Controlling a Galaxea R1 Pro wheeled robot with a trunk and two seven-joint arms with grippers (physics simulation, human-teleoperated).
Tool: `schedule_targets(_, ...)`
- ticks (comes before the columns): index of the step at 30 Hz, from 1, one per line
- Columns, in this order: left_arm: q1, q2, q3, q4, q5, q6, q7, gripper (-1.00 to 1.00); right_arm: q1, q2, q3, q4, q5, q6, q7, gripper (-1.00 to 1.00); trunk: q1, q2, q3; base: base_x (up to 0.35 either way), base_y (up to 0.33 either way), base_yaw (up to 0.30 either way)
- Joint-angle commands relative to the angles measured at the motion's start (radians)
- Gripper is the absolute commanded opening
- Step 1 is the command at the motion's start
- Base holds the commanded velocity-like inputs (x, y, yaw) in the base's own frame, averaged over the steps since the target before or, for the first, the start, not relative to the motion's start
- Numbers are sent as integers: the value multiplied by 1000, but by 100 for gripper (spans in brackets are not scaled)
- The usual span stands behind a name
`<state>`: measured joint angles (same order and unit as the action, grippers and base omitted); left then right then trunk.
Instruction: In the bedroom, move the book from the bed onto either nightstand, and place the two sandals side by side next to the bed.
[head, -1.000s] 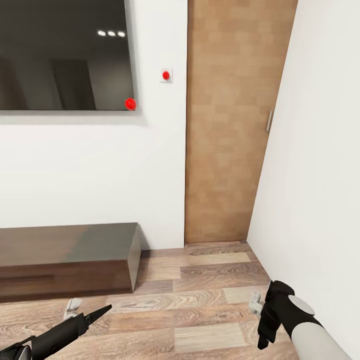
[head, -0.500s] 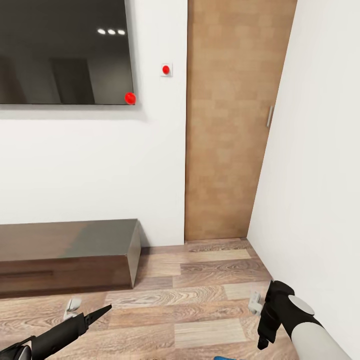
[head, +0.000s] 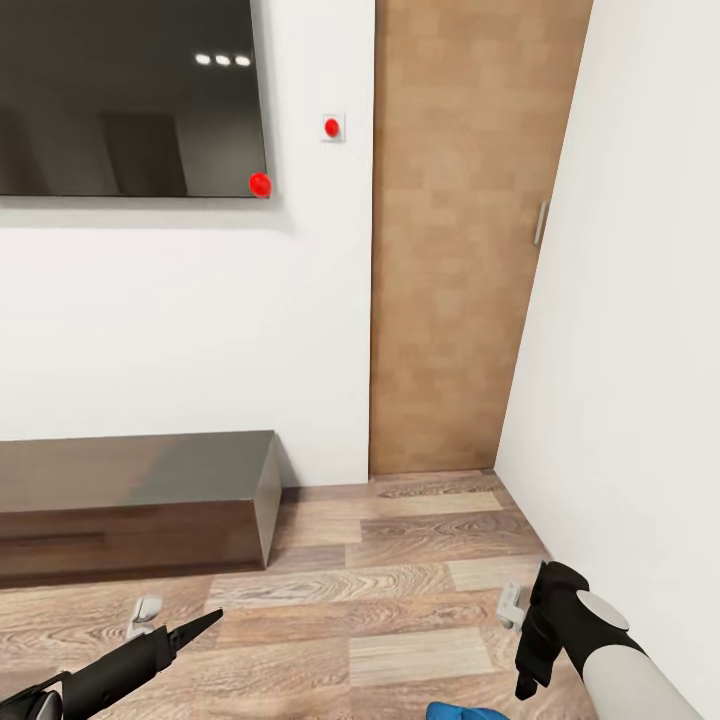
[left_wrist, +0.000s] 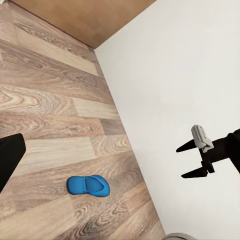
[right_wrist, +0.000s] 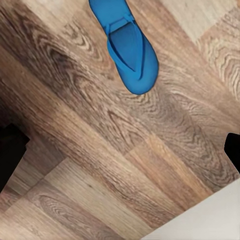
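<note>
Left gripper (head: 205, 622) low over plank floor (head: 400, 560) – jaw state unclear | right gripper (left_wrist: 192, 160) spread, holding nothing, beside white wall (head: 640, 350) | 1 blue sandal (right_wrist: 127, 42) flat on floor between arms – near wall | low cabinet (head: 130, 500), dark screen (head: 130, 95), wood door (head: 460, 240) ahead

Sandal (head: 465, 712) flat on floor (head: 400, 590), near right wall (head: 640, 350), between both arms. Low cabinet (head: 135, 500) against far wall at left, screen (head: 125, 95) above it; door (head: 465, 240) right of the cabinet.
</note>
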<state>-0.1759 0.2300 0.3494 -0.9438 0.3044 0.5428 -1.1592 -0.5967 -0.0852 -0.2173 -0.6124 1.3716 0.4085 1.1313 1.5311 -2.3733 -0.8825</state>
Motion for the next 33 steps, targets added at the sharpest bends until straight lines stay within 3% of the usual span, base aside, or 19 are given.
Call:
schedule_targets(1,-1,0,0,0,4,9,-2,100,-1,1,-4,-1,4,6,5,100,4,-8,-4,0,0,0)
schedule_targets(18,-1,0,0,0,4,9,-2,100,0,1,-4,-1,4,6,5,100,69,-127,-58,0,0,0)
schedule_targets(33,-1,1,0,0,4,9,-2,100,0,1,-4,-1,4,6,5,100,76,-130,-116,0,0,0)
